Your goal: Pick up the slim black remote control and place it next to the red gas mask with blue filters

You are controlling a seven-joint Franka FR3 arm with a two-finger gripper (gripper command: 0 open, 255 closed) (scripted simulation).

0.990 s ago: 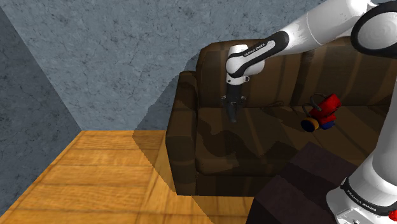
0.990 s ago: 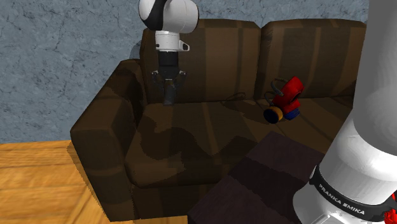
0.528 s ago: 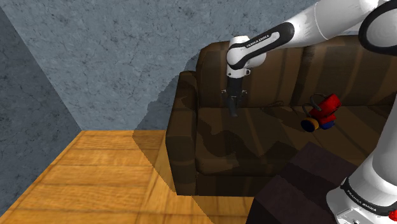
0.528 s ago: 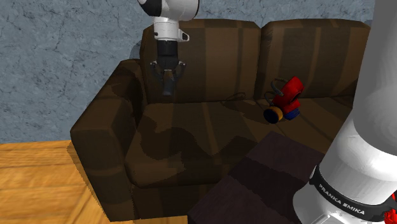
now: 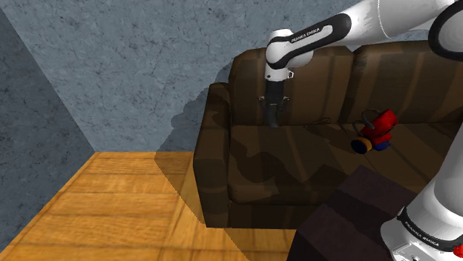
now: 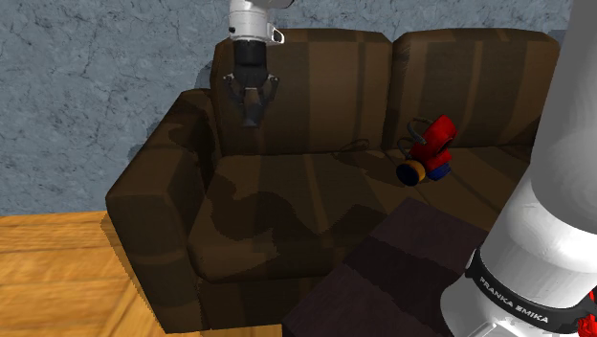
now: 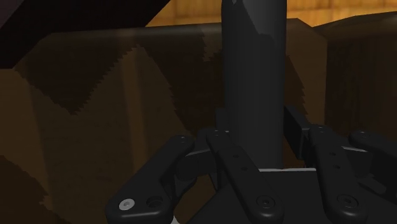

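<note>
The gripper (image 6: 250, 101) is clamping the slim black remote (image 7: 253, 70), which is hanging lengthwise, pointing down, above the brown sofa (image 5: 252, 174) seat. The red gas mask (image 5: 377, 130) is lying well apart, toward the shoulder view's right.

Brown sofa (image 5: 260, 172) carries a red, seemingly blue-filtered mask (image 5: 378, 127).

The white arm (image 5: 386, 18) rises from the shoulder view's lower right, bends high and reaches to the left across the top of that view. Its wrist (image 5: 280, 52) turns straight down, so the black gripper (image 5: 273, 111) hangs vertical, fingertips lowest. The fingers (image 7: 294, 125) clasp the remote (image 7: 253, 63) from both sides, and it juts out past their tips.
</note>
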